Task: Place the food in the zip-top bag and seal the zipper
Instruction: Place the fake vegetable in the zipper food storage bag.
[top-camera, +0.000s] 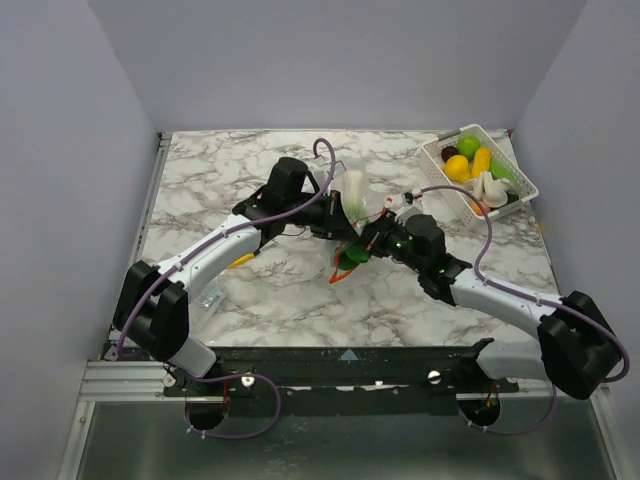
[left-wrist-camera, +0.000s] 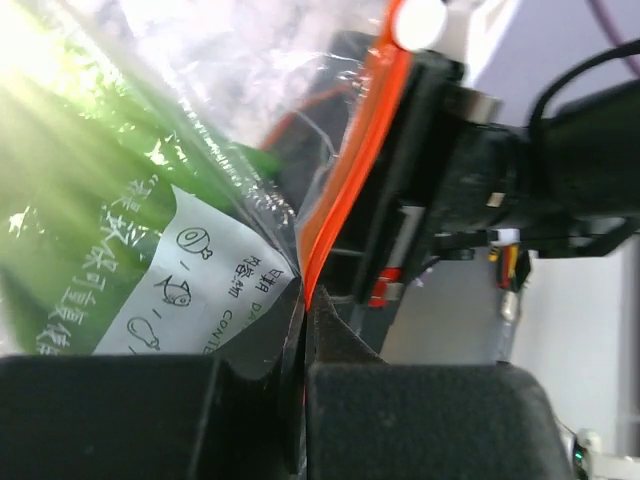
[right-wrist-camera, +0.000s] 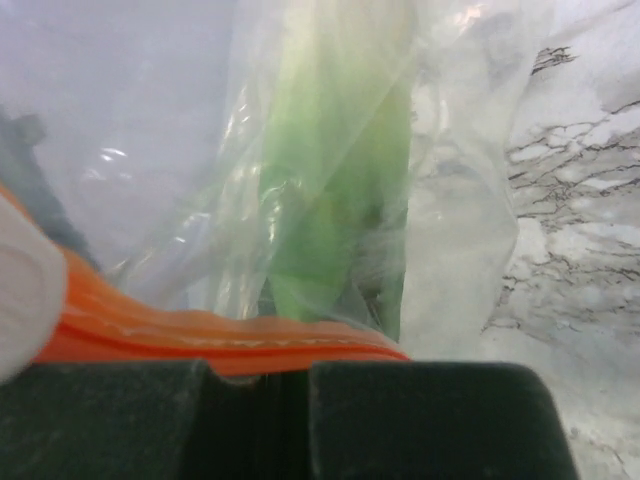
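The clear zip-top bag (top-camera: 352, 205) hangs between my two grippers over the table's middle. A green toy food (right-wrist-camera: 335, 200) lies inside it, and shows in the top view (top-camera: 352, 257) and left wrist view (left-wrist-camera: 60, 200). The red-orange zipper (left-wrist-camera: 345, 180) runs along the bag's mouth. My left gripper (left-wrist-camera: 305, 330) is shut on the zipper near the bag's printed label (left-wrist-camera: 190, 280). My right gripper (right-wrist-camera: 290, 375) is shut on the zipper strip (right-wrist-camera: 200, 335) partway along it. In the top view the left gripper (top-camera: 338, 215) and right gripper (top-camera: 372, 238) sit close together.
A white slotted basket (top-camera: 520, 200) at the far right holds several toy foods, among them a yellow one (top-camera: 457, 167) and a green one (top-camera: 468, 146). A yellow-orange marker pen (top-camera: 240, 262) lies under the left arm. Walls enclose the marble table (top-camera: 300, 300).
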